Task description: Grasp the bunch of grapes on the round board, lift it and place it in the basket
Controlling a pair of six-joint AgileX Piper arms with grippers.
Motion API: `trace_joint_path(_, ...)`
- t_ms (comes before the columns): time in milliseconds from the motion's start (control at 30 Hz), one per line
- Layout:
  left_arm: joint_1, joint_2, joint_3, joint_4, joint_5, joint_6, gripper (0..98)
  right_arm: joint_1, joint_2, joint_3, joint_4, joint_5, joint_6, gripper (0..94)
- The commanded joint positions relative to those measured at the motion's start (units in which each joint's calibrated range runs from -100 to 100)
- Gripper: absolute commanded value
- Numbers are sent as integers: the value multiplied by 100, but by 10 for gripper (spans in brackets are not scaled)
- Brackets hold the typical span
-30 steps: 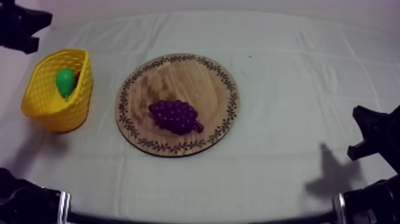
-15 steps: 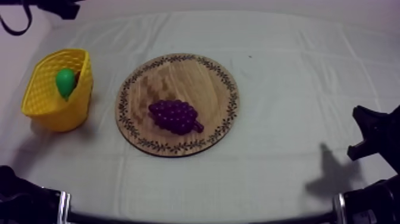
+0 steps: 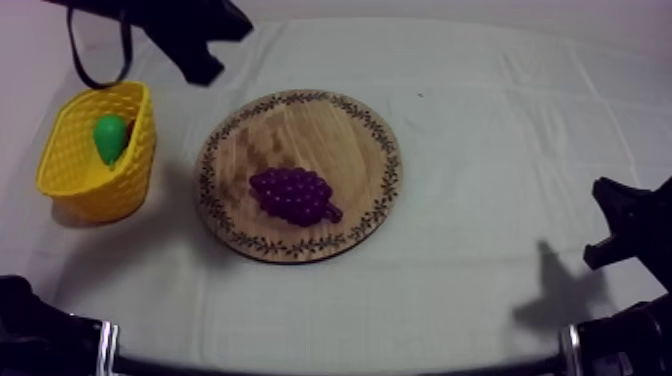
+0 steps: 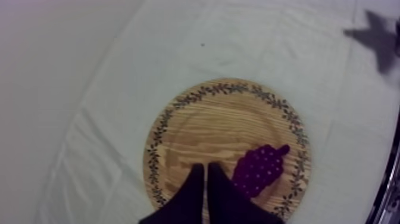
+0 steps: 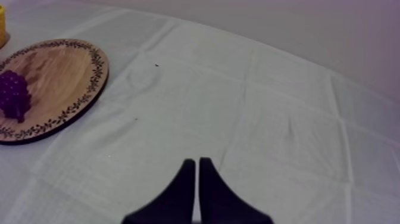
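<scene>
1. Now my left gripper (image 4: 205, 168) is swinging in toward the board (image 3: 300, 130). A second ago it was sitting far off past the board's basket side, and now it is hanging high by the board's far rim, looking down on the whole board.
2. Its fingers are lying pressed together in a narrow wedge and gripping nothing, so they are going to have to spread before any grasp.
3. Everything else is staying put. The grapes (image 3: 295, 195) are lying on the board exactly as before, and the basket (image 3: 100, 195) is standing just beside the board, apart from its rim, with a green fruit (image 3: 110, 138) inside it.
4. As I judge it, the reach is only just beginning; the pick and the carry to the basket are both still waiting to be done.
5. The grapes are showing as a deep purple, knobbly cluster lying flat on its side, a little off the board's centre toward its near rim. The cluster is tapering to a stubby end that is pointing at the rim away from the basket. From the left wrist, the cluster is sitting just beside the fingertips' line.
6. My right gripper (image 5: 197, 162) is resting well apart from the board over bare cloth (image 5: 268, 107), fingers together and clasping nothing.
</scene>
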Motion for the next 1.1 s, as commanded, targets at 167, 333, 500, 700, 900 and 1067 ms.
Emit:
trace_joint_path(167,222,311,329,-106,17,-106,0,2,-1,-3,1,4,0,4)
trace_joint_path(333,245,418,410,-114,25,-142,110,2,-1,-3,1,4,0,4)
trace_joint_path(500,196,489,337,-119,313,-120,520,2,-1,-3,1,4,0,4)
trace_joint_path(700,186,574,171,-76,843,-192,912,2,-1,-3,1,4,0,4)
trace_joint_path(900,163,730,291,-37,746,-355,959,2,-1,-3,1,4,0,4)
trace_joint_path(1067,145,1003,647,-92,170,-433,957,2,-1,-3,1,4,0,4)
